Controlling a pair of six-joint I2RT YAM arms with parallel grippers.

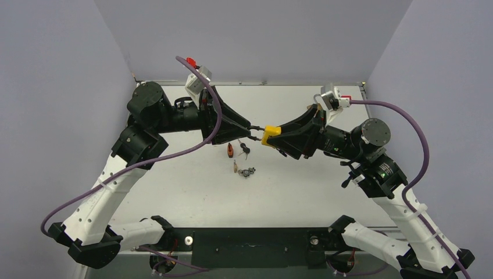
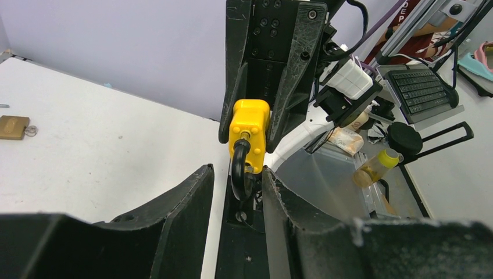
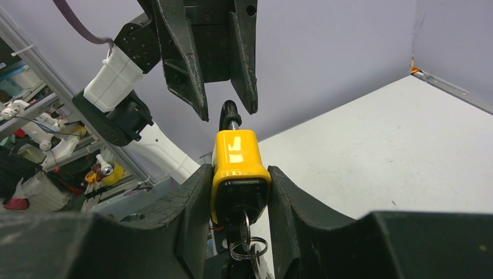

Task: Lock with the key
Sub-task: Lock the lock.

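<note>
Padlock [image 1: 270, 135] mid-air, pinched at body by right gripper [image 3: 239, 177]; key [image 3: 244, 224] in keyway under padlock. Left gripper [image 2: 237, 174] spread, straddling shackle [image 3: 228, 113], no contact visible. Advice: clamp shackle, push straight along padlock axis, brace body against twisting.

Little can be read. In the left wrist view, a dark red panel [image 2: 407, 20] at the top right carries pale letters that look like "DEP", though they are small and partly hidden, so the rest is lost. The keys of the keyboard [image 2: 427, 87] are too small to read. The yellow padlock [image 3: 235, 163] shows only glare on its face and no legible brand.
</note>
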